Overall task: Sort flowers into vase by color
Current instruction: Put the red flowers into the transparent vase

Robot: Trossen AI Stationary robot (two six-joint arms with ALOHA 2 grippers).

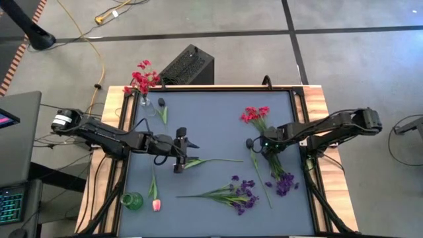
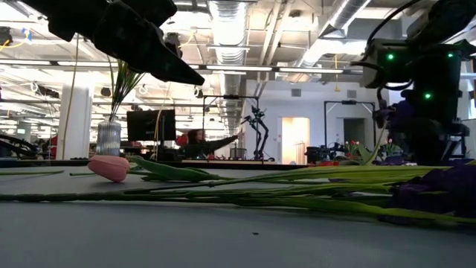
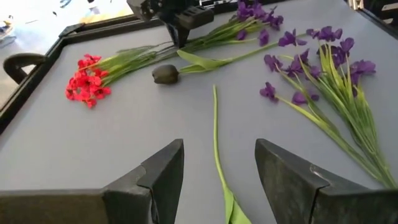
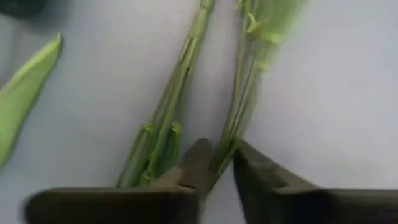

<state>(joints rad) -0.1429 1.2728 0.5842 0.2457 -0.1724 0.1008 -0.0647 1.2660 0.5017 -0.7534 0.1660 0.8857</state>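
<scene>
No readable text anywhere on the work table or in the hall behind it.
No lettering, label, brand mark or number can be made out on the arms, the mat, the vases or the monitors; the screens glow but show nothing legible.

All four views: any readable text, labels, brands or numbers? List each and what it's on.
None readable.
Monitor at the high view's left edge: lit, content too small to read.
Dark screen behind the table in the low view: nothing legible.
Flowers, vases and grippers: no markings visible.
</scene>
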